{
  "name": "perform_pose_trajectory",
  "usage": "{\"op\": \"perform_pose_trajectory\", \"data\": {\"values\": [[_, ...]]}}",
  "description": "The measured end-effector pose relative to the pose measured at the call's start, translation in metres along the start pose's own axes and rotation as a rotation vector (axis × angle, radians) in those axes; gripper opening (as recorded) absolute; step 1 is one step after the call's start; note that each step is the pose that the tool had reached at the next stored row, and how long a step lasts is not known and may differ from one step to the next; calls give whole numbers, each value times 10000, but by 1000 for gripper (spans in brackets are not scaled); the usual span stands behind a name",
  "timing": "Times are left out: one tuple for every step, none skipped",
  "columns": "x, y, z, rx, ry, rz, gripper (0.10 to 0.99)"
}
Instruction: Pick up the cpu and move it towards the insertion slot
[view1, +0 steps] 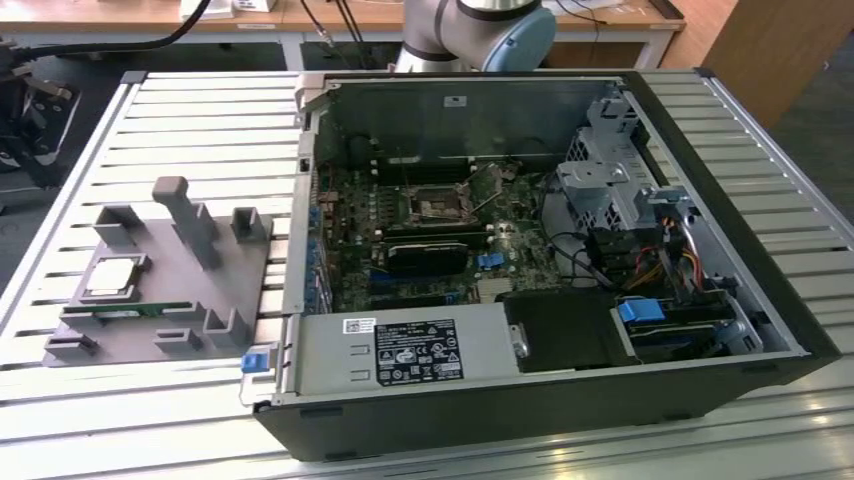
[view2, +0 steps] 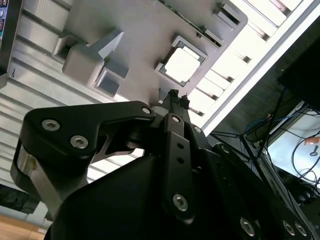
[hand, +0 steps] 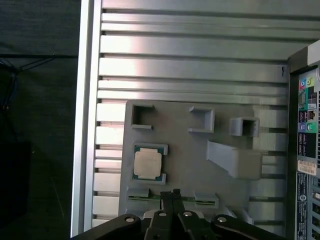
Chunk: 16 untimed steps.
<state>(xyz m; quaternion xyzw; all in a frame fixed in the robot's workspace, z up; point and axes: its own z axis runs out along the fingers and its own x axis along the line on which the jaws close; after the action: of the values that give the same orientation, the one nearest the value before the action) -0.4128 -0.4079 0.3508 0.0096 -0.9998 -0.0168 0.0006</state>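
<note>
The cpu (view1: 114, 275) lies flat in a framed pocket of the grey fixture plate (view1: 171, 293), close to the plate's outer edge, by the desk's (view1: 200, 110) edge at the exterior view's left; the hand (hand: 173, 192) hangs above the plate, its fingers pressed together on nothing, the tips well above the cpu; the insertion slot (view1: 438, 207) sits inside the open computer case (view1: 467, 420), well apart from the cpu.
</note>
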Motion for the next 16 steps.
{"op": "perform_pose_trajectory", "data": {"values": [[2,0,5,4,0,1,106],[69,-5,186,154,7,1,106],[70,-8,289,153,5,1,106],[70,-8,291,155,5,0,106],[70,-8,293,156,5,0,114],[70,-8,295,158,4,0,114],[70,-8,298,162,5,0,176],[70,-9,301,165,5,1,176],[70,-9,304,167,6,0,176],[70,-9,309,167,5,0,176],[71,-9,313,167,4,1,176],[74,-9,316,167,5,1,184],[76,-9,320,168,6,1,184],[83,-9,326,168,6,2,251],[92,-9,334,167,5,2,251],[100,-9,343,167,4,1,251]]}}
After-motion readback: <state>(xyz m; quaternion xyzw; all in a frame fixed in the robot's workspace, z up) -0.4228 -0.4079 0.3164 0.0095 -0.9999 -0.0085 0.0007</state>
